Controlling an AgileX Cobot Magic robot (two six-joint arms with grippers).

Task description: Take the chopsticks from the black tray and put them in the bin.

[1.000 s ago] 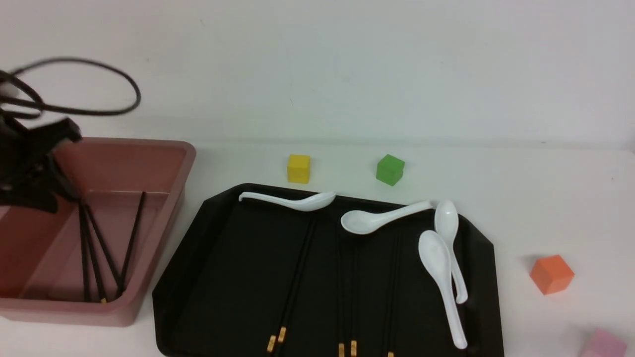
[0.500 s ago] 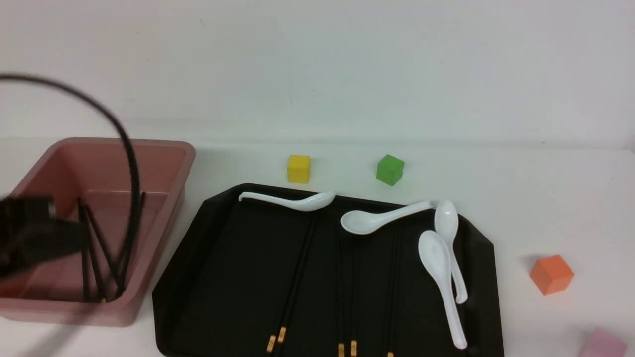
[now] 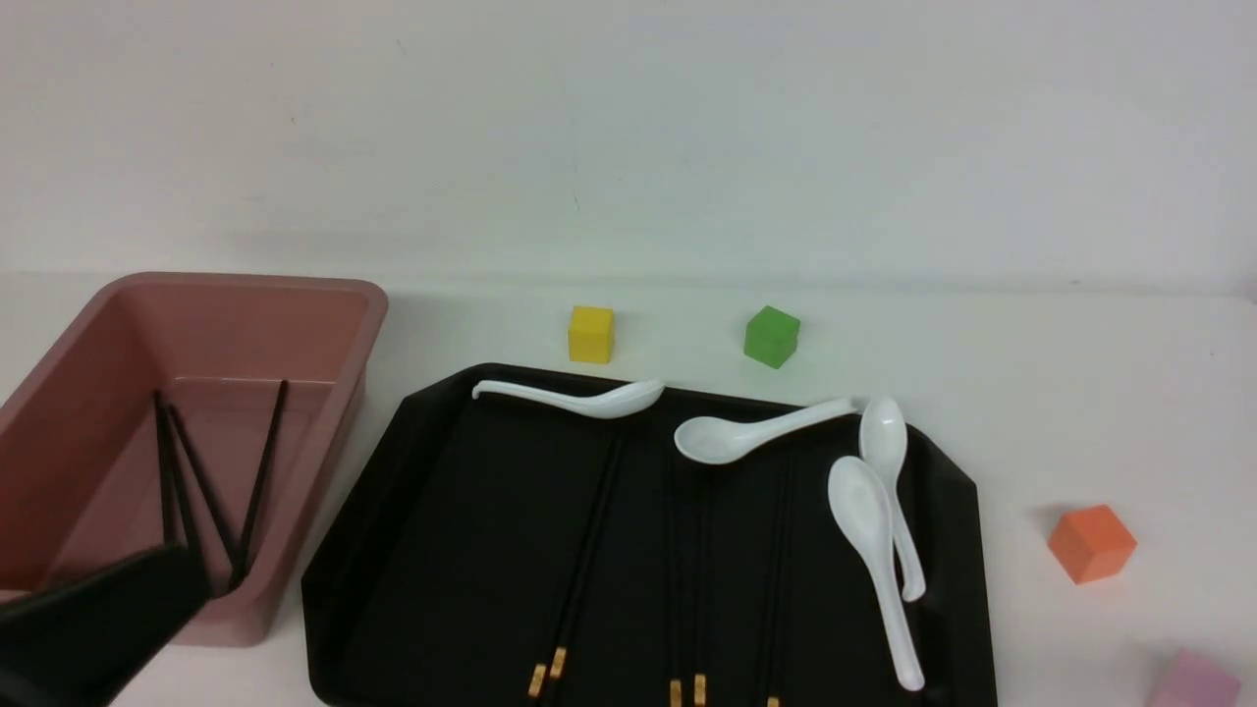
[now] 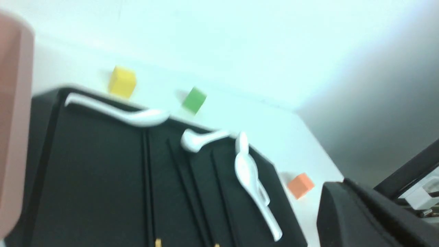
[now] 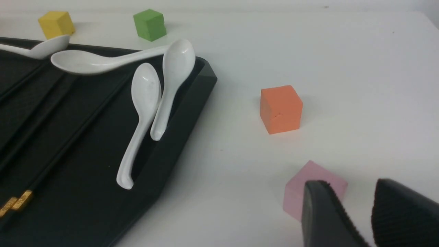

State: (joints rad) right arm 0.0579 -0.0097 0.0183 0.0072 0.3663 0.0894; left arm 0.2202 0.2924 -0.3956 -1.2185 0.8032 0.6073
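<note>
White table (image 3: 1080,393): bin (image 3: 245,283), tray (image 3: 442,540), cubes (image 3: 591,334)

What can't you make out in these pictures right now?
Front view: left gripper cut by the bottom-left corner; left wrist view blurred. Open or shut unclear.
Front view: chopsticks on the black tray run off the bottom edge; black on black, count uncertain.
Front view: other chopsticks in the bin, lower ends hidden behind the left gripper.

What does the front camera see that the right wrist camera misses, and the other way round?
Only the front view shows the pink bin with chopsticks inside. Only the right wrist view shows the right gripper, its fingers apart, holding nothing. Both show the black tray, the white spoons and the orange cube.
</note>
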